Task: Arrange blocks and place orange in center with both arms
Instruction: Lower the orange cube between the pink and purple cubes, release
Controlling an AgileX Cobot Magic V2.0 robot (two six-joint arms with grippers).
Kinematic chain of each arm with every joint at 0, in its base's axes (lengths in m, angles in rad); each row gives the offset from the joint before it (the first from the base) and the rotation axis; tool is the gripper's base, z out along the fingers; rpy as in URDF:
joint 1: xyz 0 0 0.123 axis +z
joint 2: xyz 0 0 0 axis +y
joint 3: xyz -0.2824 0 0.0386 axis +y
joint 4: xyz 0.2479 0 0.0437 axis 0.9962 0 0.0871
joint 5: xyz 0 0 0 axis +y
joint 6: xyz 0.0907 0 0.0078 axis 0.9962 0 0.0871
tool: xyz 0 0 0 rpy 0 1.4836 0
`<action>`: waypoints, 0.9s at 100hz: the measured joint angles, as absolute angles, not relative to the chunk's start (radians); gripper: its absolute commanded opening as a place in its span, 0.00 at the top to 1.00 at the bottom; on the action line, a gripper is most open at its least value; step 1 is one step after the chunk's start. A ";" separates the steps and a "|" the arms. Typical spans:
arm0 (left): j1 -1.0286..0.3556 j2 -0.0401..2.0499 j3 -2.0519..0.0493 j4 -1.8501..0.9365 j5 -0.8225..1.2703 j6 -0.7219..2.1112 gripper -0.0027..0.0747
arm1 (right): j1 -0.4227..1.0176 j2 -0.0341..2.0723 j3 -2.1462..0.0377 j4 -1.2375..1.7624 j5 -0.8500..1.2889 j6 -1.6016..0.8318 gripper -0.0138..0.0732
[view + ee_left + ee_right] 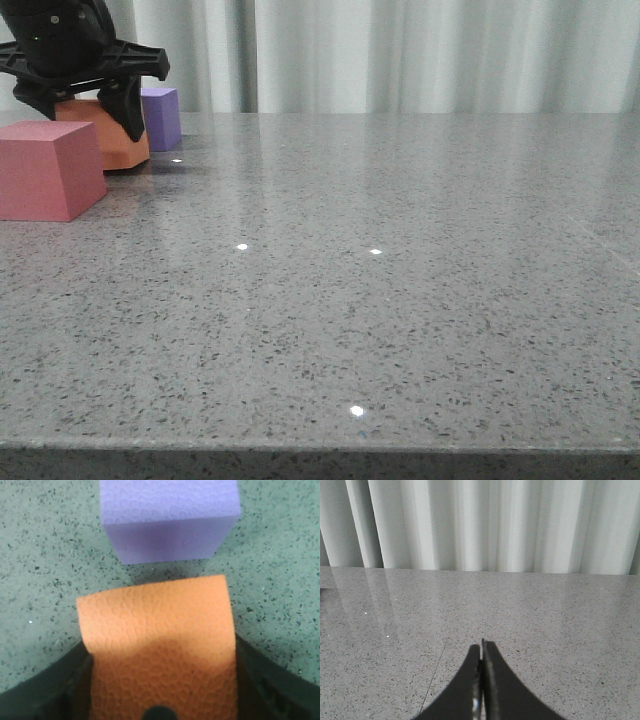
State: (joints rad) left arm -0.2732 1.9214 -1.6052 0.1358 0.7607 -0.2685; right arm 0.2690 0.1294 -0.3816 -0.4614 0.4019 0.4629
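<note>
- The orange cube (110, 140) sat at the far left of the grey speckled table (400, 300), between the pinkish-red cube (50, 168) nearer the camera and the purple cube (162, 117) behind it.
- In the left wrist view it lay between the fingers, with the purple cube just beyond it and a narrow strip of table between the two.
- The left gripper (85, 100) straddled the orange cube, a finger against each side face; it appeared to be closed on it, and the cube looked to be resting on the table.
- Its dimpled, matte faces suggested foam: probably light, slightly yielding and not slippery, so a modest squeeze on two opposite side faces, near mid-height, should hold it without crushing.
- The right gripper (481, 680) had its fingers pressed together with nothing between them, out over bare table facing the white curtain (480, 525).
</note>
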 measured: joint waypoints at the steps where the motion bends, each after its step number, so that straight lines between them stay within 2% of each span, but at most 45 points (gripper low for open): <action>1: -0.273 1.921 -1.605 0.136 0.761 -0.268 0.86 | 0.269 0.129 -0.382 -0.461 0.402 0.463 0.97; 36: -0.273 1.924 -1.607 0.136 0.761 -0.268 0.86 | 0.269 0.129 -0.382 -0.461 0.402 0.461 0.97; 46: -0.273 1.924 -1.607 0.136 0.763 -0.268 0.82 | 0.269 0.129 -0.382 -0.461 0.402 0.461 0.97; 51: -0.273 1.924 -1.607 0.136 0.763 -0.268 0.75 | 0.269 0.129 -0.382 -0.461 0.402 0.461 0.97; 56: -0.273 1.924 -1.607 0.136 0.763 -0.268 0.62 | 0.269 0.129 -0.382 -0.461 0.402 0.461 0.97; 62: -0.273 1.924 -1.607 0.136 0.763 -0.268 0.43 | 0.269 0.129 -0.382 -0.461 0.402 0.461 0.97; 67: -0.273 1.926 -1.607 0.136 0.764 -0.268 0.20 | 0.269 0.129 -0.382 -0.461 0.402 0.461 0.97; 69: -0.273 1.926 -1.609 0.136 0.764 -0.268 0.18 | 0.269 0.129 -0.382 -0.461 0.402 0.461 0.97; 73: -0.273 1.928 -1.609 0.136 0.769 -0.268 0.04 | 0.269 0.129 -0.382 -0.461 0.402 0.461 0.97; 75: -0.273 1.930 -1.609 0.136 0.771 -0.268 0.03 | 0.269 0.129 -0.382 -0.461 0.402 0.461 0.97; 83: -0.273 1.937 -1.607 0.136 0.780 -0.268 0.11 | 0.269 0.129 -0.382 -0.461 0.402 0.461 0.97; 90: -0.273 1.939 -1.605 0.136 0.782 -0.268 0.13 | 0.269 0.129 -0.382 -0.461 0.402 0.461 0.97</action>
State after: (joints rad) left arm -0.2732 1.9389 -1.6053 0.1358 0.7820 -0.2685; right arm 0.2690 0.1294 -0.3816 -0.4614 0.4019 0.4607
